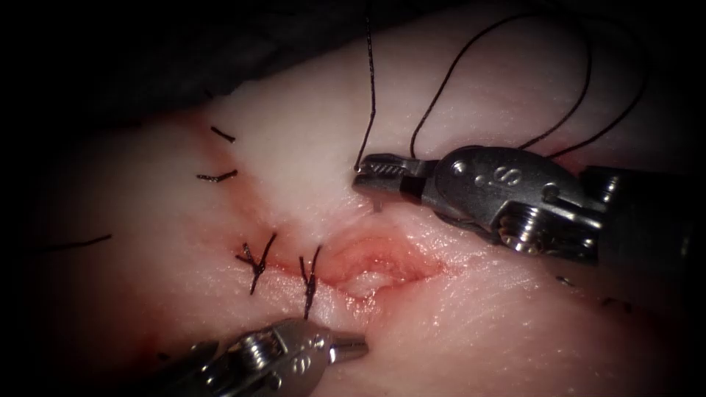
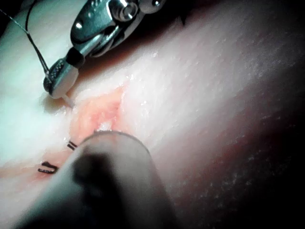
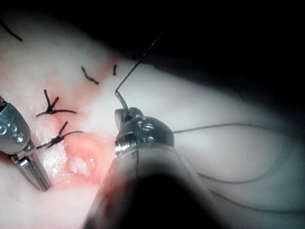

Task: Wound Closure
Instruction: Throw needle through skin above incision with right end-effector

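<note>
The tissue (image 1: 471, 331) has a cut whose open part (image 1: 375, 266) gapes pink in the middle. My right tool (image 1: 365, 175) reaches in from the right with its jaws shut on the needle (image 1: 377, 204). A short piece of needle points down from the jaws to the tissue at the cut's far edge; in the left wrist view its point (image 2: 68, 100) touches the surface there. Thread (image 1: 371, 88) rises from the jaws, and more thread loops behind them. My left tool (image 1: 359, 346) lies at the near edge, jaws shut and holding nothing.
Two tied stitches (image 1: 255, 265) (image 1: 309, 283) close the cut left of the open part. Cut ends of thread (image 1: 220, 134) (image 1: 218, 176) lie further left. Red fluid stains the tissue along the cut. A long thread loop (image 1: 581, 95) lies on the tissue behind the right tool.
</note>
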`<state>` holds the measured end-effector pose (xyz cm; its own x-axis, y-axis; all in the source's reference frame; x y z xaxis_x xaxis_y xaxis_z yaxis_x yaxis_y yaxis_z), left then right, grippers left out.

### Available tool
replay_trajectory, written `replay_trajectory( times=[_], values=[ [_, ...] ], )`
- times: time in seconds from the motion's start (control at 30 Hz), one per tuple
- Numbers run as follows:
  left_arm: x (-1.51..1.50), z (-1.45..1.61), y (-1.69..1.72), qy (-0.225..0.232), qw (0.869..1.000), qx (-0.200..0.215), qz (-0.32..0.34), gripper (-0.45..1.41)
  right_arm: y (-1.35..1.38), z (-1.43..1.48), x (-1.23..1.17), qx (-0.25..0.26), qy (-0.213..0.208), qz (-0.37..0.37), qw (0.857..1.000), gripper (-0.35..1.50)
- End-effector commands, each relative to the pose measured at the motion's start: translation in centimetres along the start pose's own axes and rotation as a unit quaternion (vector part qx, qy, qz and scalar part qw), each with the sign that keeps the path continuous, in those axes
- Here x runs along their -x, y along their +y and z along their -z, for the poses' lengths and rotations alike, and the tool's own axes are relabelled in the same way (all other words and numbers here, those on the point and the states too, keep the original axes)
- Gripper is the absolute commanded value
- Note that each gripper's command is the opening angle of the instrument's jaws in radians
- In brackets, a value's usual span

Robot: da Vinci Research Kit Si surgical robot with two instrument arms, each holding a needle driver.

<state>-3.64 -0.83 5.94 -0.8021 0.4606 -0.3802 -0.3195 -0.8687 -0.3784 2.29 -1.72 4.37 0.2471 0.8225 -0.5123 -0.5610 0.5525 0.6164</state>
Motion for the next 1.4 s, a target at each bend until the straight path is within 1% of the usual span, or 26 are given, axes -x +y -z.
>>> replay_trajectory(
  times=[0.03, 0.07, 0.17, 0.23, 0.27, 0.33, 0.43, 0.5, 0.53, 0.7, 0.77, 0.8, 0.9, 0.97, 1.0, 1.03, 1.07, 1.1, 1.13, 1.17, 1.2, 1.23, 1.27, 1.37, 1.4],
  values=[
    [-0.07, -0.04, -0.06, 0.002, 1.000, -0.001, -0.001, -0.45, -0.01, -0.14, -0.15, -0.021, -0.005, -0.025, 0.999, -0.35],
    [-0.07, -0.04, -0.07, 0.002, 1.000, -0.001, -0.001, -0.45, -0.01, -0.15, -0.15, -0.036, -0.010, -0.050, 0.998, -0.35],
    [-0.07, -0.04, -0.07, 0.002, 1.000, -0.001, -0.001, -0.45, 0.01, -0.16, -0.16, -0.066, -0.013, -0.086, 0.994, -0.35],
    [-0.07, -0.04, -0.07, 0.002, 1.000, -0.001, -0.001, -0.45, 0.02, -0.16, -0.16, -0.088, -0.006, -0.122, 0.989, -0.35],
    [-0.07, -0.04, -0.07, 0.002, 1.000, -0.001, -0.001, -0.45, 0.01, -0.17, -0.15, -0.104, -0.006, -0.150, 0.983, -0.35],
    [-0.07, -0.04, -0.08, 0.002, 1.000, -0.001, -0.001, -0.45, -0.01, -0.17, -0.13, -0.119, -0.006, -0.176, 0.977, -0.35],
    [-0.06, -0.04, -0.08, 0.002, 1.000, 0.000, -0.001, -0.45, -0.06, -0.18, -0.10, -0.142, -0.004, -0.206, 0.968, -0.35],
    [-0.06, -0.04, -0.08, 0.002, 1.000, 0.000, -0.001, -0.45, -0.09, -0.18, -0.10, -0.158, 0.007, -0.223, 0.962, -0.35],
    [-0.06, -0.04, -0.08, 0.002, 1.000, 0.000, -0.001, -0.45, -0.10, -0.18, -0.10, -0.169, 0.011, -0.237, 0.957, -0.35],
    [-0.06, -0.02, -0.09, 0.002, 1.000, 0.001, -0.001, -0.45, -0.21, -0.20, -0.01, -0.195, 0.003, -0.257, 0.947, -0.35],
    [-0.05, 0.01, -0.11, 0.002, 1.000, 0.003, -0.002, -0.45, -0.25, -0.21, 0.03, -0.201, -0.001, -0.266, 0.943, -0.35],
    [-0.02, 0.08, -0.14, 0.003, 1.000, 0.005, -0.003, -0.45, -0.28, -0.22, 0.06, -0.201, -0.005, -0.268, 0.942, -0.35],
    [0.02, 0.18, -0.19, 0.003, 1.000, -0.002, -0.003, -0.45, -0.26, -0.23, 0.07, -0.187, -0.010, -0.270, 0.945, -0.35],
    [0.03, 0.28, -0.20, 0.006, 1.000, -0.008, -0.002, -0.45, -0.17, -0.24, 0.03, -0.164, -0.006, -0.267, 0.950, -0.35],
    [0.03, 0.30, -0.19, 0.007, 1.000, -0.008, -0.001, -0.45, -0.13, -0.24, 0.00, -0.159, 0.006, -0.246, 0.956, -0.35],
    [0.01, 0.32, -0.17, 0.007, 1.000, -0.008, 0.003, -0.45, -0.07, -0.22, -0.05, -0.138, 0.027, -0.164, 0.976, -0.35],
    [0.00, 0.32, -0.16, 0.007, 1.000, -0.008, 0.004, -0.45, -0.03, -0.19, -0.09, -0.125, 0.036, -0.125, 0.984, -0.35],
    [0.00, 0.32, -0.15, 0.008, 1.000, -0.009, 0.001, -0.45, 0.00, -0.17, -0.12, -0.122, 0.045, -0.106, 0.986, -0.33],
    [-0.01, 0.32, -0.15, 0.008, 1.000, -0.009, 0.002, -0.45, 0.02, -0.14, -0.15, -0.114, 0.057, -0.082, 0.988, 0.15],
    [-0.02, 0.32, -0.14, 0.008, 1.000, -0.010, 0.002, -0.45, 0.05, -0.10, -0.18, -0.107, 0.070, -0.066, 0.990, 0.37],
    [-0.02, 0.32, -0.14, 0.008, 1.000, -0.010, 0.002, -0.45, 0.08, -0.03, -0.20, -0.092, 0.080, -0.055, 0.991, 0.47],
    [-0.01, 0.32, -0.14, 0.008, 1.000, -0.010, 0.002, -0.45, 0.12, 0.06, -0.21, -0.075, 0.083, -0.052, 0.992, 0.69],
    [-0.01, 0.32, -0.14, 0.008, 1.000, -0.010, 0.002, -0.45, 0.13, 0.11, -0.21, -0.069, 0.081, -0.055, 0.993, 0.83],
    [-0.01, 0.32, -0.14, 0.008, 1.000, -0.010, 0.002, -0.45, 0.08, 0.17, -0.17, -0.054, 0.078, -0.057, 0.994, 1.33],
    [-0.02, 0.32, -0.14, 0.008, 1.000, -0.010, 0.002, -0.45, 0.04, 0.18, -0.15, -0.048, 0.078, -0.055, 0.994, 1.36]
  ],
)
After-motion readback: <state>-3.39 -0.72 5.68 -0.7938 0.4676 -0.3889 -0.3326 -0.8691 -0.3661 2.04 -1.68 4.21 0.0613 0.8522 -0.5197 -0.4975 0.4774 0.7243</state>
